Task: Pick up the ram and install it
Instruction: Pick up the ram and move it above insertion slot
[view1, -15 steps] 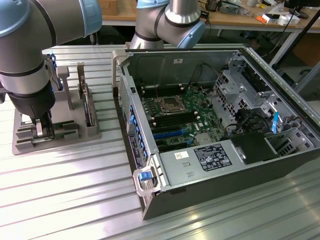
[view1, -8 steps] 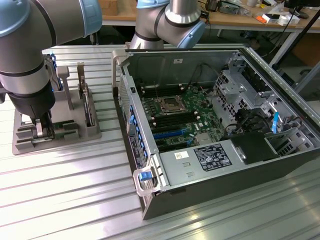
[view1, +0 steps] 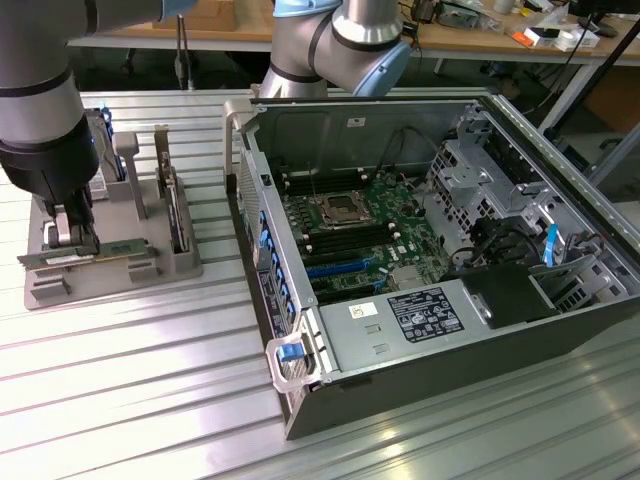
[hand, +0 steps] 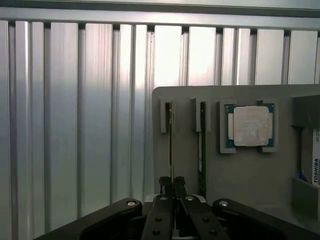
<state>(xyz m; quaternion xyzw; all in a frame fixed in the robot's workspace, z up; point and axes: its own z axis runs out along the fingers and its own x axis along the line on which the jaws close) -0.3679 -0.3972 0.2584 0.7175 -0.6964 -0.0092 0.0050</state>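
Far on the exterior view's left, my gripper is down at the grey holder, fingers pressed together, pinching the ram by its thin faces. Its long axis lies level, pointing rightward toward the open computer case, well apart.

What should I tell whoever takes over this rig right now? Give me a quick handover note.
Gripper: shut on the ram, clamping its thin edge.
Ram: at its slot in the gray holder, on the exterior view's left. Whether it is lifted cannot be told. A second stick stands in the neighbouring slot.
Done: ram grasped.
Left: ram not yet in the open computer case, on the exterior view's right, or on its motherboard.
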